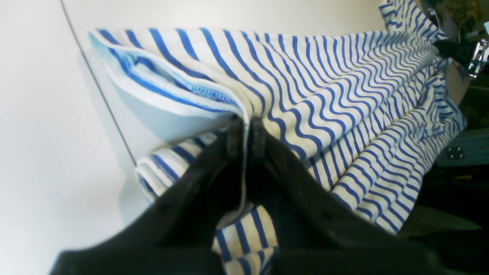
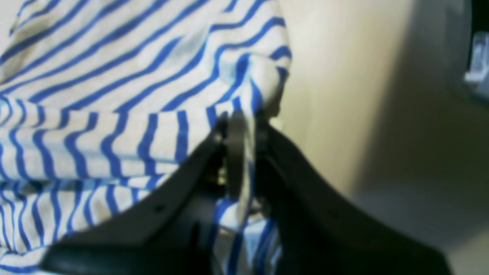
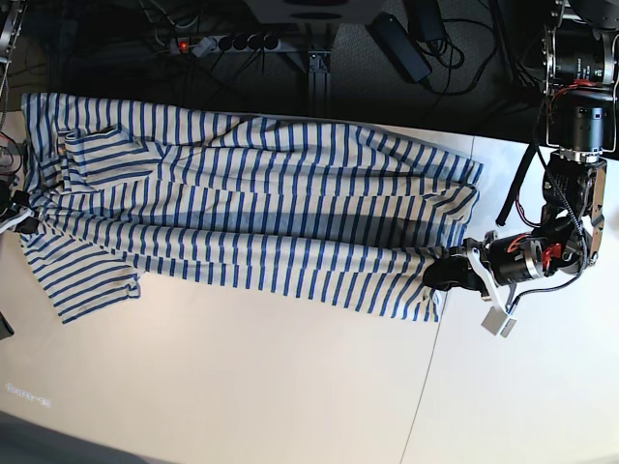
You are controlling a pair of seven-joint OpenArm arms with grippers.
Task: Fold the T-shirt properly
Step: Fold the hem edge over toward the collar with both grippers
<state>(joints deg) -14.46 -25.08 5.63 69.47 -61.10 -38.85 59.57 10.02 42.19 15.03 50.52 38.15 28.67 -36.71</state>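
The T-shirt (image 3: pixel 251 213), cream-white with thin blue stripes, is stretched sideways across the white table and folded lengthwise. Its sleeves are at the left and its hem at the right. My left gripper (image 3: pixel 443 274) is at the shirt's right end, shut on the folded hem edge. The left wrist view shows its fingers (image 1: pixel 245 128) closed on the striped cloth (image 1: pixel 324 88), which runs taut away from them. My right gripper (image 3: pixel 17 217) is at the left edge, mostly out of frame. In the right wrist view it (image 2: pixel 244 126) is shut on a bunched fold of the shirt (image 2: pixel 95 76).
The white table (image 3: pixel 242 387) has a seam (image 3: pixel 426 387) running toward the front right. A power strip (image 3: pixel 222 43) and cables lie on the dark floor beyond the table's far edge. The shirt's upper edge reaches that far edge.
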